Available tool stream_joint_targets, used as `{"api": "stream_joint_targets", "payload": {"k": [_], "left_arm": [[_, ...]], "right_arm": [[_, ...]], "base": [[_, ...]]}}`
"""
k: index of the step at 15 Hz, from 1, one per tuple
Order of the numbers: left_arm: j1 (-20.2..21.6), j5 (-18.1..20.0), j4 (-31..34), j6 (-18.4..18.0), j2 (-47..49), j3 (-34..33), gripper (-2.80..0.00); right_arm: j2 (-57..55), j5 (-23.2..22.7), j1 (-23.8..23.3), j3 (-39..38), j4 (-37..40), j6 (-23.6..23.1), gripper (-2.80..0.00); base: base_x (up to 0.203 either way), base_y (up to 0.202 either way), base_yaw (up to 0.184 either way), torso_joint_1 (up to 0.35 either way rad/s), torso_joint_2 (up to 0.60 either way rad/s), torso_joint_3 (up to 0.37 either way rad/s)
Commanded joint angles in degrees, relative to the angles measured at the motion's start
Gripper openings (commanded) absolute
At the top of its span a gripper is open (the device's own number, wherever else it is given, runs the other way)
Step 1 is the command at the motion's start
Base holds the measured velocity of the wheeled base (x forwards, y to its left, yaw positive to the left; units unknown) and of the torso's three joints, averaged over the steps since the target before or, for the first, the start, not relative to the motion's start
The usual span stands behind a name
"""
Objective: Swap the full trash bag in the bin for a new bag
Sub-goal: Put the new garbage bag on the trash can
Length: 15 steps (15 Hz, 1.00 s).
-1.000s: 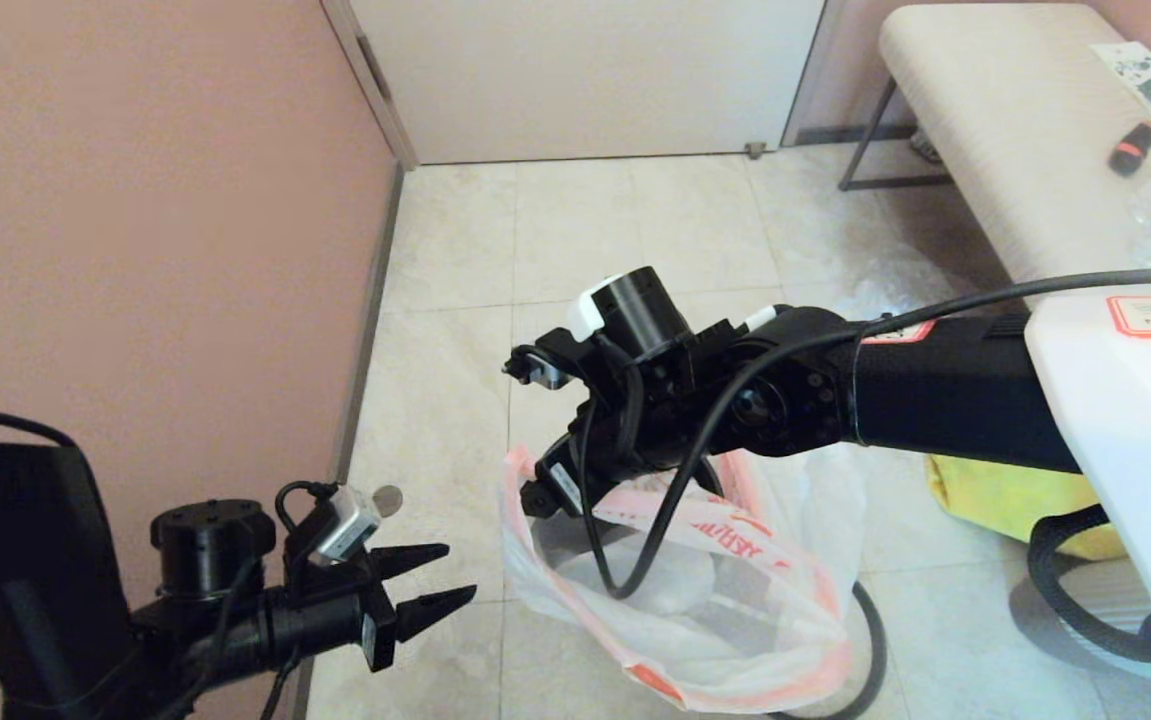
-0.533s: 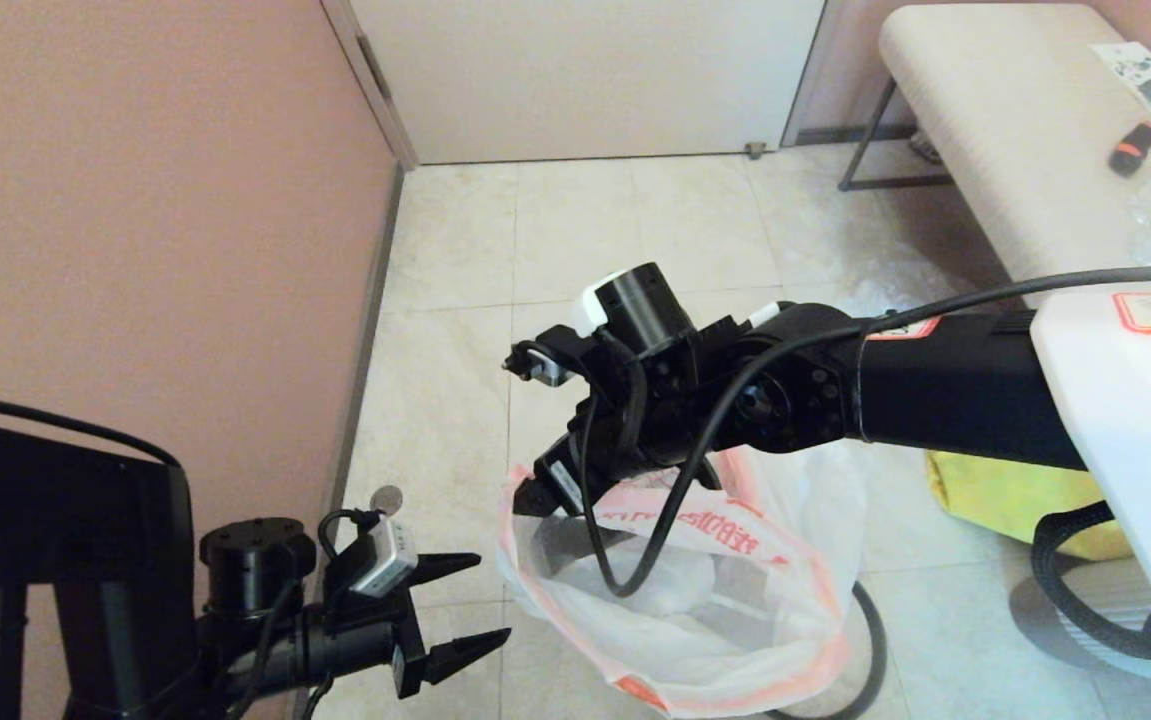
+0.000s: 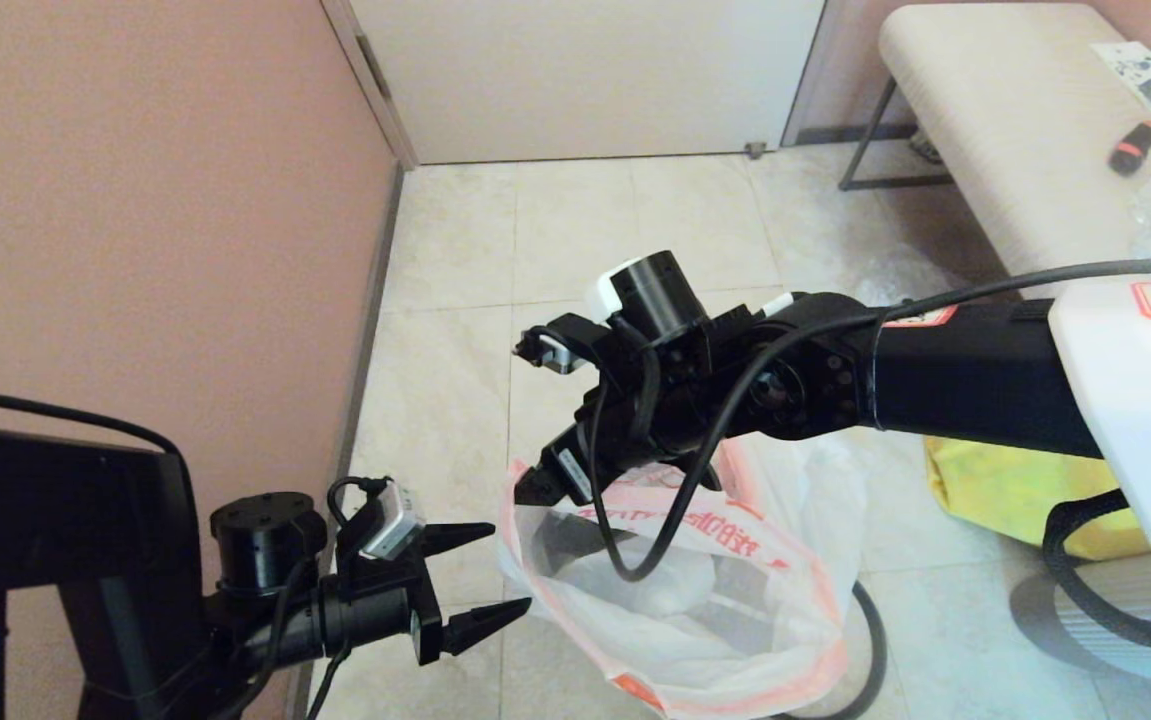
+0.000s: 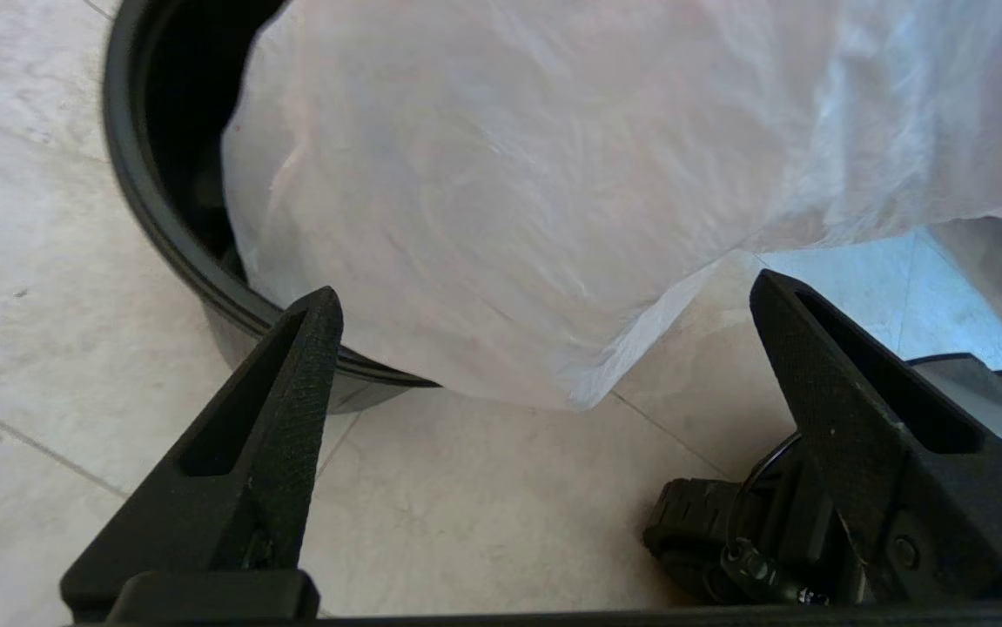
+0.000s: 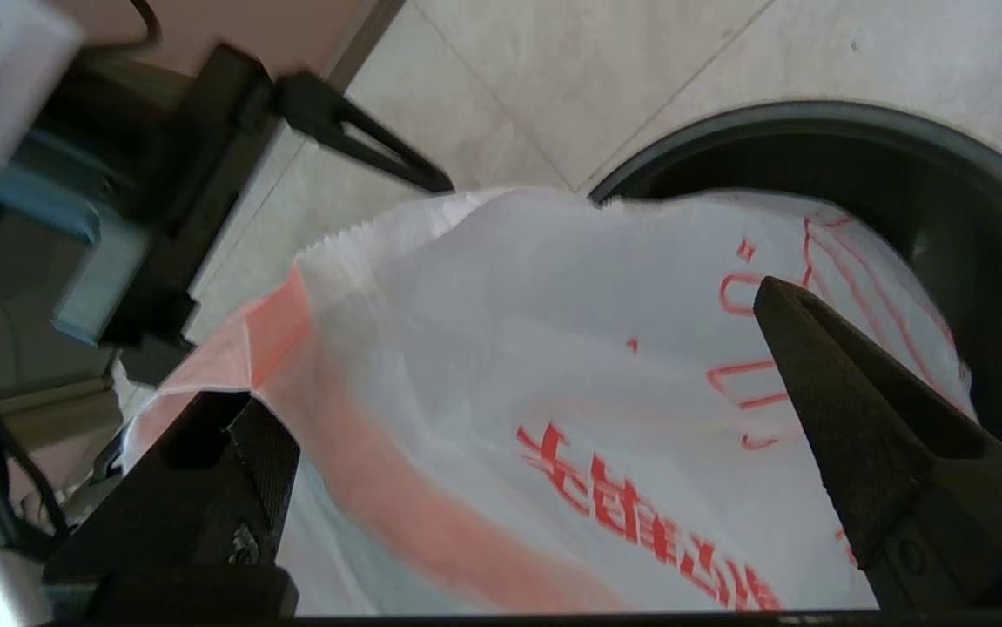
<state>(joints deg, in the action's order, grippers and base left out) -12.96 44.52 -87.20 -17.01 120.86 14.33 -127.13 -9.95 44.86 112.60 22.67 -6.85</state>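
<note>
Two pincers, one bag and one bin are at work here, all over the tiled floor (image 3: 455, 250).

Nearest the pink wall (image 3: 135, 200) on the left, the left pincer (image 3: 480, 573) hangs low, level, its two pointed fingers spread wide with nothing between them. Its tips aim at the bag's left side and stand just short of it; in the left wrist view the plastic hangs ahead of the open fingers, not between them.

Next comes the bag (image 3: 695, 600), a single white translucent sack with orange-red edging and red print. It stands upright, its long axis roughly vertical, its mouth gaping upward, its lower part down inside the bin (image 4: 144, 200). The bin is a round black tub on the floor with its opening facing up; only an arc of its dark rim shows around the bag.

The right pincer (image 3: 575, 495) reaches in from the right, above the bag's mouth at its rear left edge, tilted down. Its fingers are fully apart and straddle the bag's top; whether they touch the plastic I cannot tell.

One yellow bag (image 3: 1005, 490) lies on the floor further right.
</note>
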Motion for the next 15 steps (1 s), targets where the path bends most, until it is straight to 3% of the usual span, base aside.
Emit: {"api": "stream_joint_targets", "payload": {"k": [1,3,6,10,11,13,15], "left_arm": [[0.7,0.2,-0.5,-0.1,-2.0,-1.0,0.0],[1.8,0.2,-0.5,-0.2,-3.2,-2.8,0.0],[2.4,0.2,-0.5,0.3,-7.2,-6.0,0.0],[2.1,-0.4,1.2,7.6,-16.8,-6.5,0.0],[1.9,-0.5,5.8,8.3,-20.5,-5.7,0.0],[0.9,-2.1,20.8,9.0,-28.4,-2.2,0.0],[-1.0,-5.1,41.4,9.3,-38.0,3.7,0.0]], "right_arm": [[1.9,0.1,-0.1,-1.1,2.2,0.6,0.0],[5.2,2.2,0.0,-3.8,8.1,1.6,0.0],[8.1,8.5,-0.1,-8.5,9.9,1.7,0.0],[14.4,12.6,0.1,-18.1,9.9,2.4,0.0],[16.5,13.1,-0.3,-20.9,9.8,3.2,0.0],[19.9,13.5,-1.3,-25.9,8.7,4.5,0.0],[22.5,14.5,-2.4,-32.3,5.4,5.5,0.0]], "base": [[0.0,0.0,0.0,0.0,0.0,0.0],[0.0,0.0,0.0,0.0,0.0,0.0],[0.0,0.0,0.0,0.0,0.0,0.0],[0.0,0.0,0.0,0.0,0.0,0.0],[0.0,0.0,0.0,0.0,0.0,0.0],[0.0,0.0,0.0,0.0,0.0,0.0],[0.0,0.0,0.0,0.0,0.0,0.0]]}}
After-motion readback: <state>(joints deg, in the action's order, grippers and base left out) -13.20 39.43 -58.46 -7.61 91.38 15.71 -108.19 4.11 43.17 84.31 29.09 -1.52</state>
